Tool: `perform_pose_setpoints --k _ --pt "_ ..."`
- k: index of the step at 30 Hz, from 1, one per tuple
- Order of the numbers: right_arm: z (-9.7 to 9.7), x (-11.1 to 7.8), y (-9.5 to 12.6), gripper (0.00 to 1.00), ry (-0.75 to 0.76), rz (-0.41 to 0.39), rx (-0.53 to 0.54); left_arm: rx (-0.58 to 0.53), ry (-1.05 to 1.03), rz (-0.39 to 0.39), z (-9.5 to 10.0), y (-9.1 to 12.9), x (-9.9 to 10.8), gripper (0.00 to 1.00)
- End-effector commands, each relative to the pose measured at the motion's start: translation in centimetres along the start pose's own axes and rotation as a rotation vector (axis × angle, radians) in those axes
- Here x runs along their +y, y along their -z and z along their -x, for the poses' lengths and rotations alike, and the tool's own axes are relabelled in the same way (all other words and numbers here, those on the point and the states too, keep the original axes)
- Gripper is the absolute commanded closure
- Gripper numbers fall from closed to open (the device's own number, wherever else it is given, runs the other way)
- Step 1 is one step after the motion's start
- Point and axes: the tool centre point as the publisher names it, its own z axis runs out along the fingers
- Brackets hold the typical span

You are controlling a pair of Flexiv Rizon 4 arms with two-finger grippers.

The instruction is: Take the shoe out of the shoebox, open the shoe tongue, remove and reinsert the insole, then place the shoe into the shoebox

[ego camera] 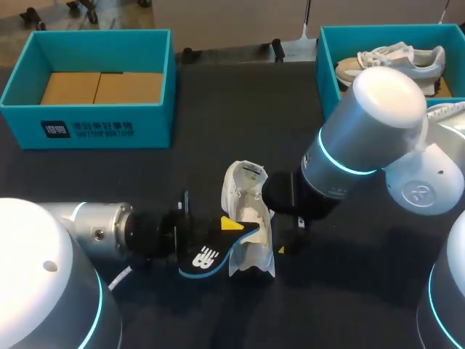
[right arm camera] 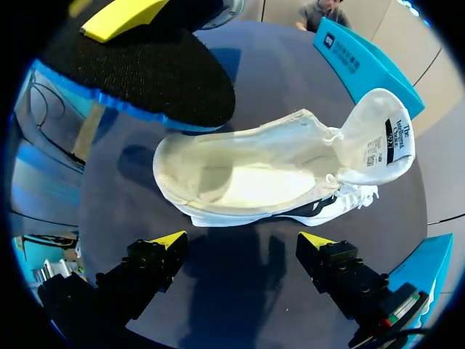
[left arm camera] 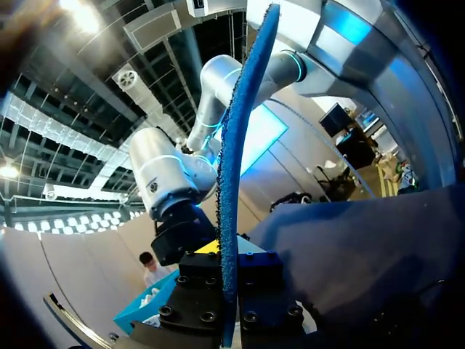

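The left hand (ego camera: 231, 225) pinches the insole (ego camera: 207, 258) at the shoe's (ego camera: 247, 211) 8 o'clock, the right hand (right arm camera: 243, 240) spread at 3.

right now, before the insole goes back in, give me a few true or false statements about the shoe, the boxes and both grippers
1. The insole is out of the shoe, clamped in the left gripper. True.
2. The right gripper is shut on the shoe's tongue. False: its fingers are spread and touch nothing, with the shoe lying ahead of them.
3. The shoe lies on the table with its tongue folded back. True.
4. Both shoeboxes are empty. False: the right shoebox holds a second shoe; the left shoebox shows only cardboard.
5. The shoe sits inside the left shoebox. False: it is on the table between the two grippers.
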Motion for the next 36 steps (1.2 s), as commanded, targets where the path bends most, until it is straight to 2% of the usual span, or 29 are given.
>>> perform_pose_setpoints --k 1,13,17,29,36 --pt "0.1 0.1 -0.5 0.00 -0.002 -0.001 0.001 -0.004 -0.001 0.000 -0.1 -0.2 0.1 1.00" --pt "0.1 0.1 -0.5 0.00 -0.005 0.000 0.003 -0.004 -0.001 0.000 -0.1 -0.2 0.1 1.00" --pt "0.1 0.1 -0.5 0.00 -0.005 0.000 0.003 0.018 0.029 0.008 -0.7 -0.8 1.1 1.00" --pt "0.1 0.1 -0.5 0.00 -0.005 0.000 0.003 0.019 0.100 0.018 -0.4 -2.2 2.6 1.00" --pt "0.1 0.1 -0.5 0.00 -0.005 0.000 0.003 0.038 0.088 0.031 -0.4 -2.3 2.7 1.00"
